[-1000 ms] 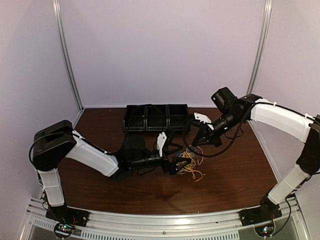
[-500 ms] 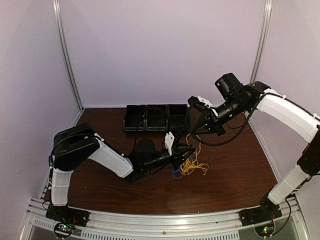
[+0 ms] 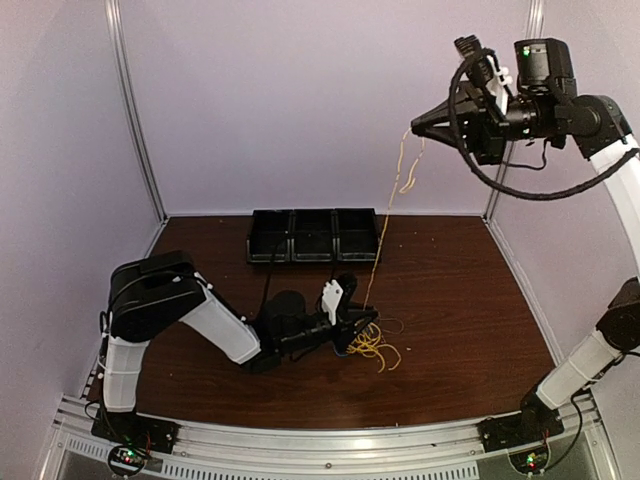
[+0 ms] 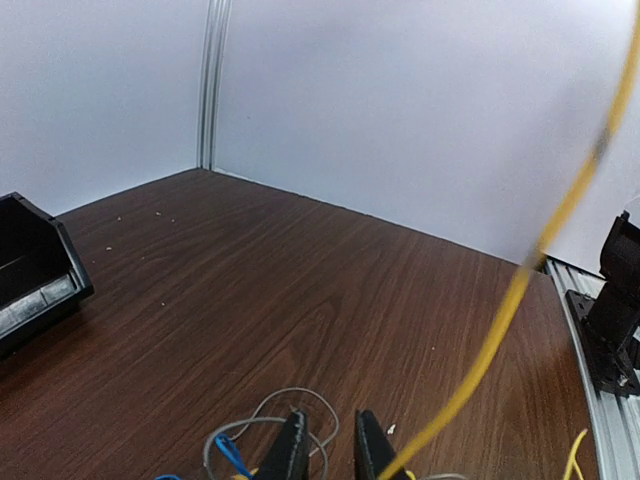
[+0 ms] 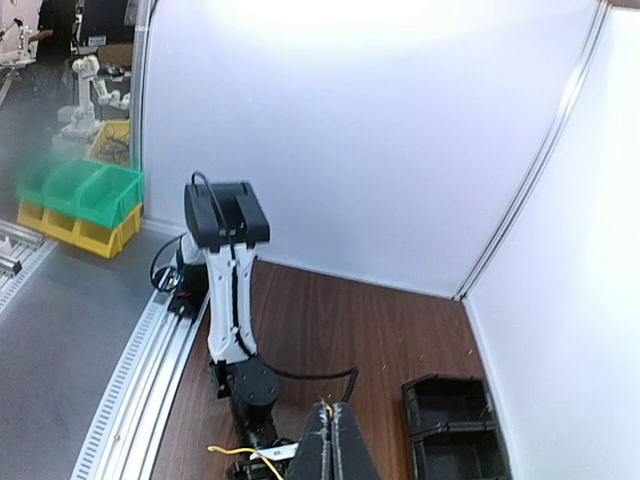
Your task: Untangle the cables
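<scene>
The cables (image 3: 372, 345) lie as a small tangle of yellow, blue and grey wire on the brown table. My left gripper (image 3: 368, 322) rests low on that tangle. In the left wrist view its jaws (image 4: 328, 440) stand close together, with a grey wire loop (image 4: 294, 390) and a blue wire (image 4: 229, 451) bunched at their base. My right gripper (image 3: 413, 127) hangs high at the upper right, shut on the end of a yellow cable (image 3: 377, 255). That cable runs taut down to the tangle and crosses the left wrist view (image 4: 520, 285). The right fingers (image 5: 332, 412) pinch a yellow strand.
A black tray (image 3: 300, 258) with three compartments stands at the back of the table, also seen in the wrist views (image 4: 30, 270) (image 5: 445, 385). Metal rails run along the near edge (image 3: 320, 440). White walls close in the left, back and right sides.
My right gripper has risen from above the table to high at the upper right, drawing the yellow cable up out of the tangle. My left gripper has closed and stays low on the tangle.
</scene>
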`<action>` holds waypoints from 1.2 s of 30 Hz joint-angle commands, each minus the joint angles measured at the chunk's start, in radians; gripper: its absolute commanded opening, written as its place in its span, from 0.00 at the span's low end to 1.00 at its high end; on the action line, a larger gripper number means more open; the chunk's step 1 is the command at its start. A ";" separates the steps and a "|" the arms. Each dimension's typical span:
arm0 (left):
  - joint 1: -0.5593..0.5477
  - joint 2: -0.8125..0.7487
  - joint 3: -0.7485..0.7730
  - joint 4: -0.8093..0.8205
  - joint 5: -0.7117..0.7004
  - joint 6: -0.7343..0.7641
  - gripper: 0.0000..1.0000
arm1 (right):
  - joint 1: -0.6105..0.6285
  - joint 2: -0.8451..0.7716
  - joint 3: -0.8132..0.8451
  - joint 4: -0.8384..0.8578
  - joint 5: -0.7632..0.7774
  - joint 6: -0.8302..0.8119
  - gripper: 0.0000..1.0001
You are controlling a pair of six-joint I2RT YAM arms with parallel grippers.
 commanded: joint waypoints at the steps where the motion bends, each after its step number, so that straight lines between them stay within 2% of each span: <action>1: -0.004 0.009 -0.032 0.024 -0.027 0.016 0.17 | -0.097 0.006 0.126 0.081 -0.180 0.146 0.00; 8: -0.003 0.027 -0.067 0.019 -0.044 0.015 0.18 | -0.248 -0.013 0.164 0.176 -0.298 0.250 0.00; 12: -0.004 0.037 -0.084 0.020 -0.049 0.004 0.21 | -0.334 -0.010 0.199 0.372 -0.431 0.456 0.00; 19: -0.003 0.032 -0.094 0.003 -0.086 0.012 0.23 | -0.399 0.000 0.237 0.458 -0.453 0.544 0.00; 23: -0.002 0.017 -0.118 0.011 -0.090 0.015 0.21 | -0.465 -0.002 0.239 0.617 -0.485 0.714 0.00; 27: -0.003 -0.043 -0.167 0.033 -0.096 0.017 0.19 | -0.495 -0.008 0.176 0.500 -0.391 0.573 0.00; 29: -0.003 -0.085 -0.199 0.042 -0.097 0.023 0.15 | -0.526 -0.055 0.018 0.521 -0.321 0.530 0.00; 32: -0.002 -0.141 -0.256 0.061 -0.138 0.024 0.14 | -0.533 -0.112 -0.199 0.394 -0.170 0.324 0.00; 36: -0.003 -0.203 -0.299 0.061 -0.150 0.027 0.13 | -0.533 -0.194 -0.519 0.344 -0.010 0.160 0.00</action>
